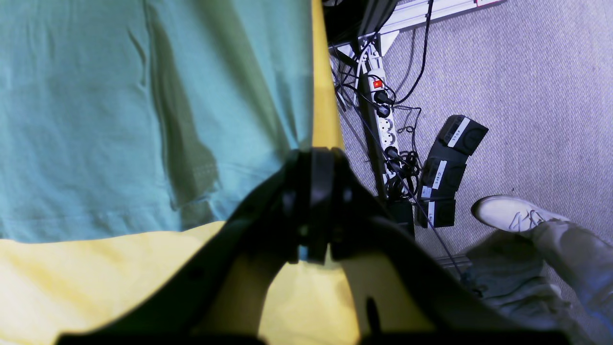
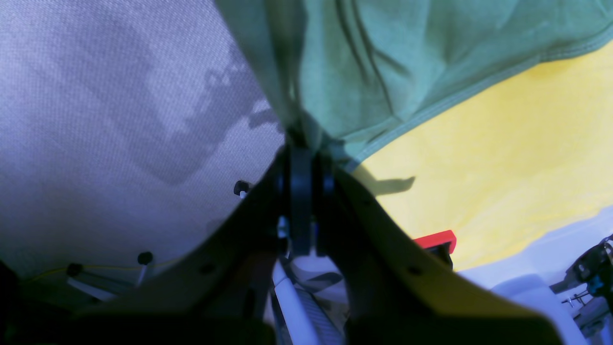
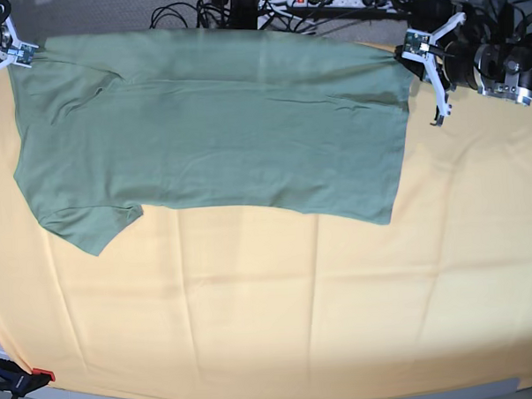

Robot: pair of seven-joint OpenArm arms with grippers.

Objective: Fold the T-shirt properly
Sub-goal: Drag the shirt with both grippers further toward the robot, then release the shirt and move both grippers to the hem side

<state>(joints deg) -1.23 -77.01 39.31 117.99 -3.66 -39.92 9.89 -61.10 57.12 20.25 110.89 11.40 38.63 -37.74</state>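
Yellow cloth [image 3: 280,314] covers the worktop, and grey carpet with a power strip [image 1: 383,110] and cables lies beyond its far edge. On the cloth's far half lies the T-shirt [image 3: 210,140], folded lengthwise, its long fold running along the far edge from about 10 o'clock to 2 o'clock. One sleeve points toward 8 o'clock.

Both hands sit at the far corners. The left hand [image 3: 416,50], at about 2 o'clock in the base view, is pinched tight on the shirt's hem corner. The right hand [image 2: 301,143], at about 10 o'clock, is likewise clamped on the bunched shoulder-end fabric.

My judgement is that the risk lies in how thin each pinch is. If the two hands move at different rates or heights, the cloth between them could go slack or twist, leaving a skewed fold. A corner could also slip from either hand. The far edge lies near the worktop's rim, so a dropped corner might hang over.
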